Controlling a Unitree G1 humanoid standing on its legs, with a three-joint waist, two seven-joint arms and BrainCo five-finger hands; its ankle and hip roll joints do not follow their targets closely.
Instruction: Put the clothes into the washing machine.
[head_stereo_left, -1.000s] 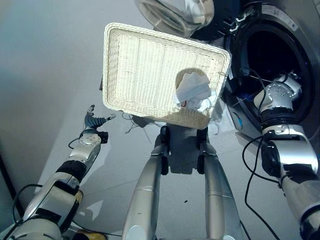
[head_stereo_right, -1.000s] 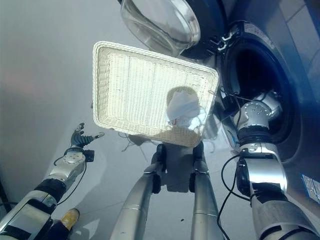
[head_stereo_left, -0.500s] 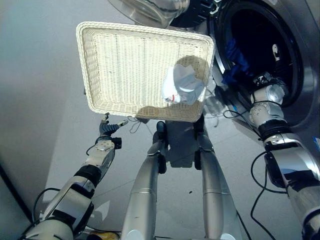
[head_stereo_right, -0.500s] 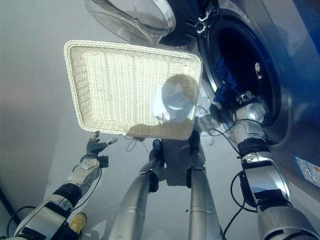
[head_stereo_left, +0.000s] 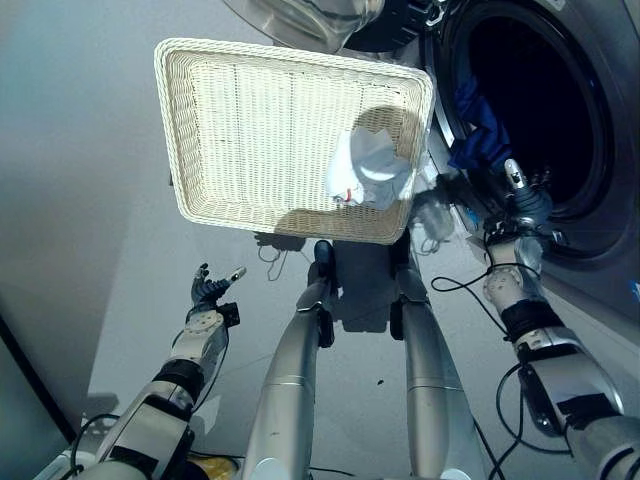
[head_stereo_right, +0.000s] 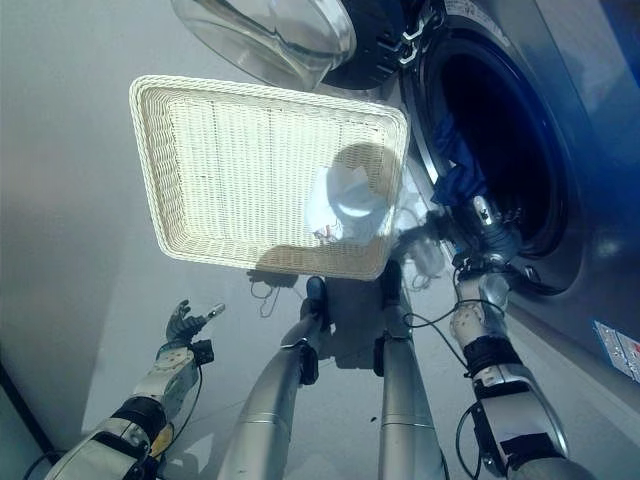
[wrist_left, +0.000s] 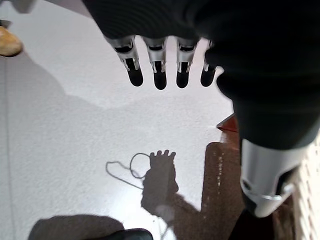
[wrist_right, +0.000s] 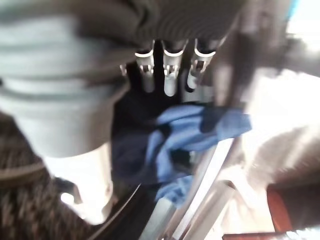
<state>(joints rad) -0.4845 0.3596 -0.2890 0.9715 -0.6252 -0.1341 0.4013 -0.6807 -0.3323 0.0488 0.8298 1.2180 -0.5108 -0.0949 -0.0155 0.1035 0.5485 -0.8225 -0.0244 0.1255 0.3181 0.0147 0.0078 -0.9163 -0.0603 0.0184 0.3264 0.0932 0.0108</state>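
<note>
just past the straight, spread fingers (wrist_right: 169, 82) of the right hand (head_stereo_left: 522, 198), a blue garment (wrist_right: 187, 135) is seen draped over the lower rim of the washing machine (head_stereo_left: 600, 215) opening, partly inside the dark drum and partly hanging out; nothing is held by that hand, and the cloth is not touched by its tips. the machine's glass door (head_stereo_right: 275, 35) is swung open above the basket. a white wicker basket (head_stereo_left: 240, 130) is seen to the left of the right hand's fingers, just beside the machine's opening, and a white garment (head_stereo_left: 370, 172) is lying in its corner nearest the machine. the left hand (head_stereo_left: 208, 293) is held low over the pale floor (wrist_left: 65, 125), well apart from the basket, its fingers (wrist_left: 159, 80) straight and relaxed with nothing between them.
</note>
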